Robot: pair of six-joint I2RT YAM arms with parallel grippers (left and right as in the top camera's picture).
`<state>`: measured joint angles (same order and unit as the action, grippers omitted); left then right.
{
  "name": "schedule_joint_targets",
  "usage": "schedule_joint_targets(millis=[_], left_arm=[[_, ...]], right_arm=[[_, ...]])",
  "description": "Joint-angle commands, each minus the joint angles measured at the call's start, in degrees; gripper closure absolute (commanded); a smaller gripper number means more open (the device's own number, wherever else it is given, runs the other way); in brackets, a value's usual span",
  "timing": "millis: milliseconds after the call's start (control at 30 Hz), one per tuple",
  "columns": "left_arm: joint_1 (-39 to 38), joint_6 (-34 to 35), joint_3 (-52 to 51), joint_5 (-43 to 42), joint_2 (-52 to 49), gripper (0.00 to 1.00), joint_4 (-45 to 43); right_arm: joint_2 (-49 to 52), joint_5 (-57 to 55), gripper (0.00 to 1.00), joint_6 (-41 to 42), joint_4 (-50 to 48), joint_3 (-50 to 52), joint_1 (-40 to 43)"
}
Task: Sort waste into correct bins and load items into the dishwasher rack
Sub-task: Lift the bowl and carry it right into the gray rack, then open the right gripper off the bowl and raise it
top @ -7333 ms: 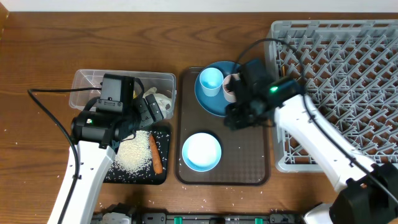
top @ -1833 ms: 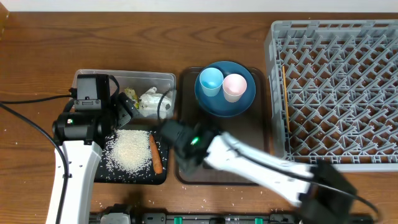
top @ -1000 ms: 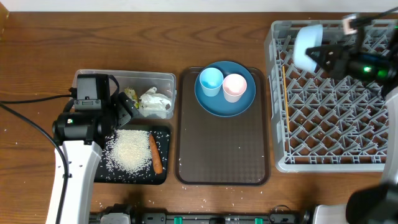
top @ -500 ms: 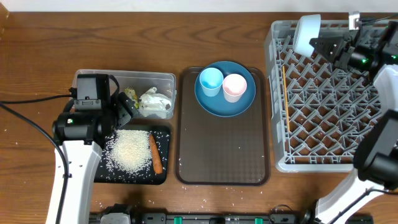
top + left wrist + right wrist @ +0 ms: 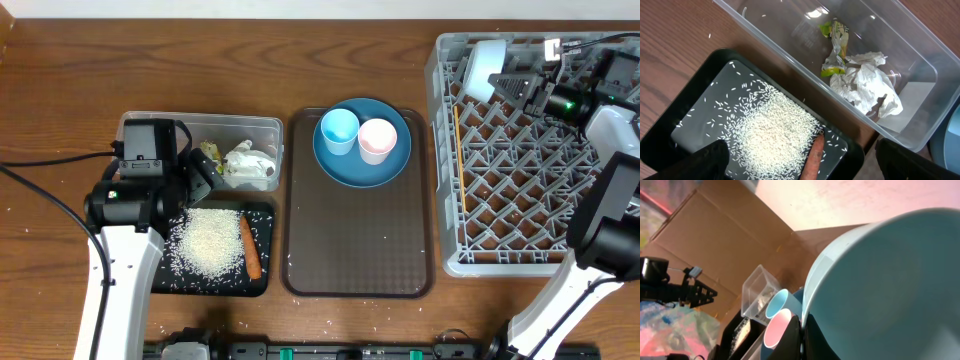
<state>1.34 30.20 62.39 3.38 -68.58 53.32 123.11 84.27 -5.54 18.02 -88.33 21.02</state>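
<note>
My right gripper [image 5: 522, 83] is shut on the rim of the pale blue bowl [image 5: 486, 68] and holds it on edge over the far left corner of the grey dishwasher rack [image 5: 540, 250]. In the right wrist view the bowl [image 5: 890, 290] fills the right half of the frame, clamped at the fingers [image 5: 801, 335]. The light blue cup [image 5: 339, 130] and pale pink cup [image 5: 376, 139] stand on the dark blue plate [image 5: 362, 170]. A chopstick [image 5: 459, 160] lies in the rack. My left gripper [image 5: 800, 165] is open above the black tray [image 5: 700, 120] holding rice [image 5: 775, 135] and the carrot [image 5: 812, 157]. Crumpled paper [image 5: 867, 90] and the wrapper [image 5: 835, 50] lie in the clear tub [image 5: 910, 65].
The brown serving tray [image 5: 360, 250] sits mid-table, holding the plate at its far end. A few rice grains lie on the wood beside the black tray and tub. The tub [image 5: 135, 135] and black tray [image 5: 258, 282] are at the left.
My right arm took the bowl from the brown tray, carried it to the rack's far left corner and is lowering it there. The left arm has moved a little.
</note>
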Motion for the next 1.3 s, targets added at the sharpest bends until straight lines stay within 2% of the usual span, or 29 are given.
schedule_joint_targets(millis=[0,233,433,467,500,533,700,767,1067,1267], left_arm=[[0.24,0.48,0.83,0.28,-0.22,0.04,-0.02],[0.24,0.5,0.83,0.28,-0.22,0.04,-0.02],[0.24,0.48,0.83,0.28,-0.22,0.04,-0.02],[0.24,0.5,0.83,0.28,-0.22,0.04,-0.02],[0.24,0.5,0.83,0.28,-0.22,0.04,-0.02],[0.24,0.5,0.83,0.28,-0.22,0.04,-0.02],[0.24,0.5,0.83,0.28,-0.22,0.04,-0.02],[0.24,0.5,0.83,0.28,-0.22,0.04,-0.02],[0.24,0.5,0.83,0.28,-0.22,0.04,-0.02],[0.24,0.5,0.83,0.28,-0.22,0.04,-0.02]], right_arm=[[0.46,-7.98,0.99,0.39,2.14,-0.11,0.72],[0.46,-16.85,0.99,2.32,8.15,-0.11,3.89],[0.44,-17.2,0.99,2.32,13.09,-0.11,8.15],[0.42,-17.2,0.97,2.29,13.9,-0.11,8.79],[0.42,-17.2,0.87,2.29,14.6,-0.11,9.49],[0.42,-17.2,0.84,2.29,15.23,-0.11,10.12],[0.39,-17.49,0.82,2.27,19.1,-0.11,12.72],[0.28,-18.58,0.77,2.23,20.7,-0.11,13.22],[-6.69,-25.27,0.79,1.64,23.65,-0.26,12.31],[-17.05,-40.0,0.83,1.49,23.58,-0.37,6.71]])
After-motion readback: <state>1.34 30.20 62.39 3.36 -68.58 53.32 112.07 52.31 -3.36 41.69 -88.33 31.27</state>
